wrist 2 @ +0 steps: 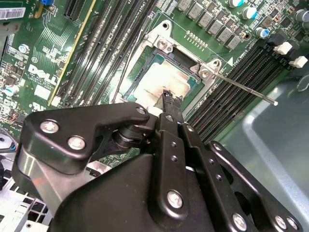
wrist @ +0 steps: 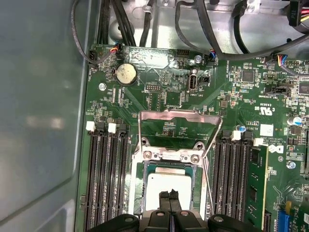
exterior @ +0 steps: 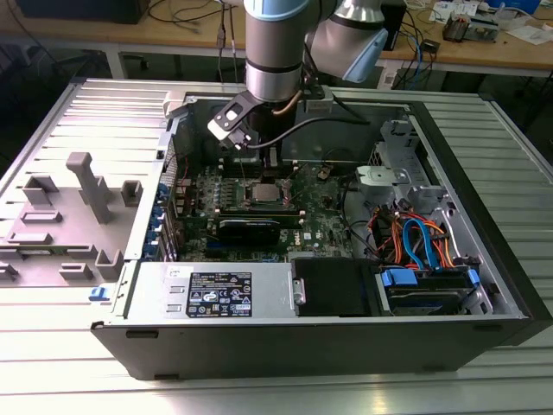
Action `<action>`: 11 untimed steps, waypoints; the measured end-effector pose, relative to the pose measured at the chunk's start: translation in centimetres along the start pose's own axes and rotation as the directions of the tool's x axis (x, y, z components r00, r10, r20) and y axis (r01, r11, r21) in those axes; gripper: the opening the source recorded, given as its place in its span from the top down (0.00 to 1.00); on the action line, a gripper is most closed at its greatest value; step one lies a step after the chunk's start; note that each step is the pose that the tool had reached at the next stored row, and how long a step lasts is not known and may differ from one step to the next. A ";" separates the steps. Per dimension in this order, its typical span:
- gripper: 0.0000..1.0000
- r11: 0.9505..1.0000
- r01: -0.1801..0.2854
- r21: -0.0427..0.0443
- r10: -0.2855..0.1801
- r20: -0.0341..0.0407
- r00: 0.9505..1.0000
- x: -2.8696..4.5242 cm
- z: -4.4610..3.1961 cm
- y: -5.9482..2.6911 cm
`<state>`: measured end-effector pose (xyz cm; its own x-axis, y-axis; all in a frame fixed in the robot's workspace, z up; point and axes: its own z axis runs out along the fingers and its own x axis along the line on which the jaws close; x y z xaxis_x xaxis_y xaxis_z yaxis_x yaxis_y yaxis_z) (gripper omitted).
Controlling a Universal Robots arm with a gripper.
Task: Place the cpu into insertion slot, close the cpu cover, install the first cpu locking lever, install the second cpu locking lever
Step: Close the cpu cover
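The cpu [wrist: 170, 185] lies flat in the insertion slot [wrist: 141, 193] of the green motherboard, its silver top showing in both wrist views [wrist 2: 161, 79]. My gripper [wrist: 169, 195] hovers right over the chip with its two black fingers pressed together and nothing between them; its tip [wrist 2: 169, 96] is just above the chip's edge. The cpu cover [wrist: 179, 115] stands swung open behind the slot. A thin locking lever [wrist 2: 241, 89] sticks out free beside the socket, and another lever [wrist: 208, 154] rises along its side. In the exterior view the arm reaches down into the case over the socket [exterior: 262, 192].
Long black memory slots [wrist: 104, 179] flank the socket on both sides, one with a card in it [wrist: 255, 186]. The case wall [wrist: 43, 111] is close by. Cables [exterior: 415, 238] and a drive bay fill the case toward the exterior view's right.
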<state>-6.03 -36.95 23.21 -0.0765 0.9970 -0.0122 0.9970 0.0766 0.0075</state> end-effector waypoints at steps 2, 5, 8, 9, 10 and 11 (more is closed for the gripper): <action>0.89 1.000 0.000 0.000 0.000 0.000 1.000 0.00 -0.05 0.00; 0.89 1.000 0.000 0.000 0.000 0.000 1.000 -0.01 -0.18 0.00; 0.89 1.000 0.000 0.000 0.000 0.000 1.000 0.00 -0.23 0.00; 0.89 1.000 0.000 0.000 0.000 0.000 1.000 -0.01 -0.24 0.00; 0.89 1.000 0.000 0.000 0.000 0.000 1.000 -0.01 -0.25 0.00; 0.89 1.000 0.000 0.000 0.000 0.000 1.000 -0.01 -0.27 0.00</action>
<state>-6.03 -36.96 23.49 -0.0765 0.9970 -0.0124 0.9970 0.0766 0.0073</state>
